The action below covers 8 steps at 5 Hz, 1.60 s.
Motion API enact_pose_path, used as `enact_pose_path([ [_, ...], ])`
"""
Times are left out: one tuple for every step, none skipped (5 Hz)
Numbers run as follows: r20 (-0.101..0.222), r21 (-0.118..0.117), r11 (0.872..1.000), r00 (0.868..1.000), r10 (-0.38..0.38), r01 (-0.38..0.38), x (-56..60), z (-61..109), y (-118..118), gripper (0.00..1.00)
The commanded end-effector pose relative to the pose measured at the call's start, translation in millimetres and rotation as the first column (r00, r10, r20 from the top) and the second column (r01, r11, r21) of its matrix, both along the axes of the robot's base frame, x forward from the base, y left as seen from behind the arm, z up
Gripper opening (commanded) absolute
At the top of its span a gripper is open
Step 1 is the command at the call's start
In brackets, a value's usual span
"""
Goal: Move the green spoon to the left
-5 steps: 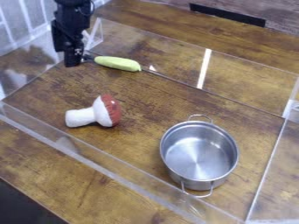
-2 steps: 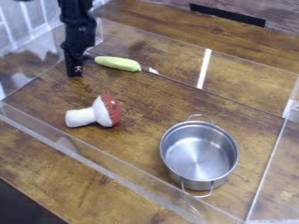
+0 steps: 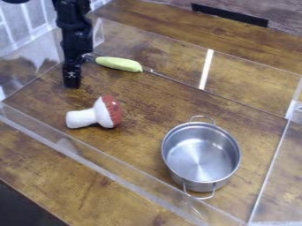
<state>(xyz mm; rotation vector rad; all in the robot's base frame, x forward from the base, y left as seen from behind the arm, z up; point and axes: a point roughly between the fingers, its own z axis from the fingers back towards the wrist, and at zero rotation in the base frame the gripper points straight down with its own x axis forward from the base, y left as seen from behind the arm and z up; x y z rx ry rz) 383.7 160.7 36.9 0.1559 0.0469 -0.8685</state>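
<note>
- Green spoon point(image 3: 119, 64) is seen lying flat, untouched.
- Gripper point(image 3: 73, 79), jaws apart and empty, is best centred over the handle before closing.

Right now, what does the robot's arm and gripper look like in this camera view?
The arm is slim and black, entering from the top left edge. Its black gripper ends in narrow dark jaws, with a small pale marking near the tip. A lighter grey patch shows partway up the body. No cables can be made out at this picture size.
</note>
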Motion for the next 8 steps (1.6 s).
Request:
enact_pose_path([
  [0.131, 0.065, 0.994, 0.987, -0.093, 0.085, 9.7, 61.1, -22.2, 1.00],
  [0.160, 0.085, 0.987, 0.975, -0.152, 0.140, 15.9, 77.5, -42.0, 1.00],
  [0.181, 0.107, 0.980, 0.966, -0.184, 0.166, 27.4, 95.2, -45.2, 1.00],
  [0.202, 0.130, 0.973, 0.956, -0.213, 0.190, 41.2, 111.4, -51.6, 0.00],
  [0.222, 0.115, 0.968, 0.944, -0.245, 0.224, 54.5, 97.0, -61.3, 0.00],
  [0.220, 0.100, 0.973, 0.949, -0.226, 0.208, 63.8, 86.1, -71.2, 0.00],
  [0.229, 0.084, 0.953, 0.925, -0.301, 0.290, 69.9, 82.4, -75.4, 0.00],
  [0.238, 0.070, 0.925, 0.894, -0.380, 0.374, 73.4, 73.5, -72.4, 0.00],
])
